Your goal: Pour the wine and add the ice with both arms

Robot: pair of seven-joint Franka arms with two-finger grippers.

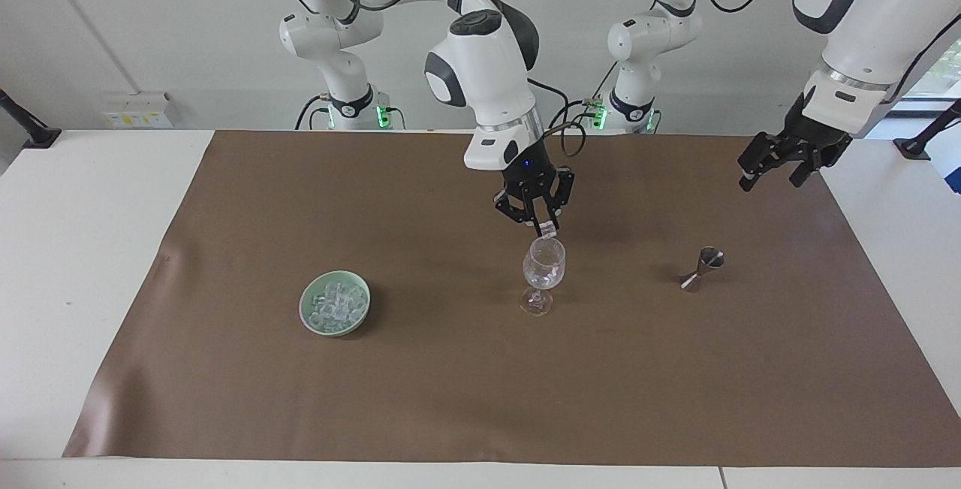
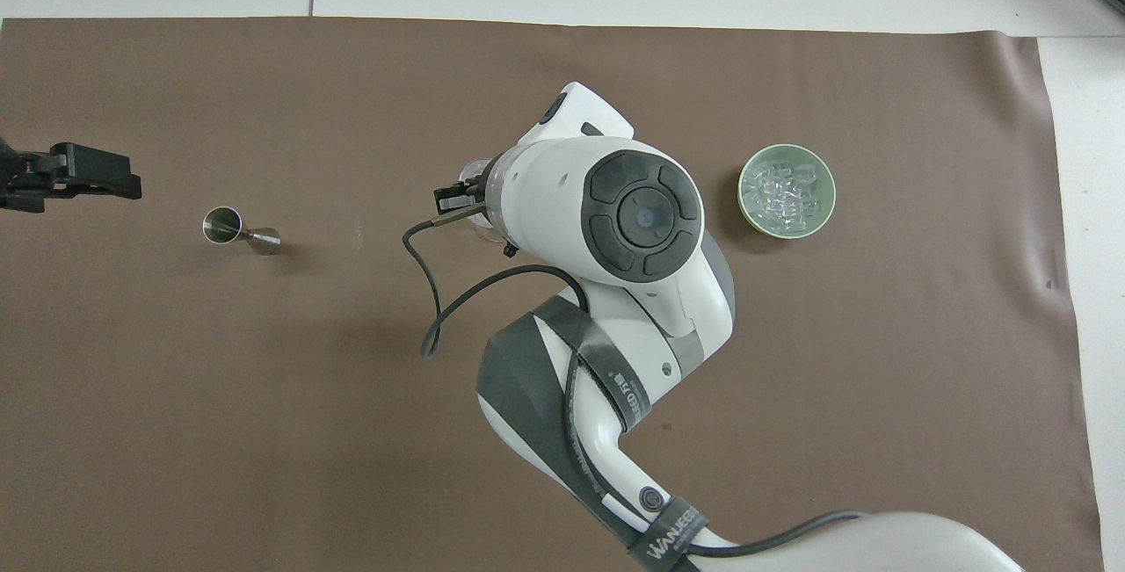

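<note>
Facing view, counts: two arms, one stemmed glass [image 1: 543, 273], one green bowl [image 1: 335, 303], one metal jigger [image 1: 702, 269], one brown mat [image 1: 480, 399] covering the white tabletop [image 1: 75, 249].

Right tool [image 1: 542, 227], frame centre: fingertips pinched on one ice cube [image 1: 547, 230], held directly above the rim of the glass; whether the cube touches the rim cannot be told. The glass stands upright at mid-frame; clear pieces show in its bowl, number not readable.

Left tool [image 1: 775, 172], upper right of the frame: fingers spread wide, holding nothing, in the air above the mat's edge, up and right of the jigger.

Ice [image 1: 337, 305]: heap of clear cubes in the bowl, lower left of centre; individual cubes too small to count.

Overhead view: the right arm covers most of the glass; the bowl [image 2: 754, 203] sits right of centre, the jigger [image 2: 239, 231] at left.
</note>
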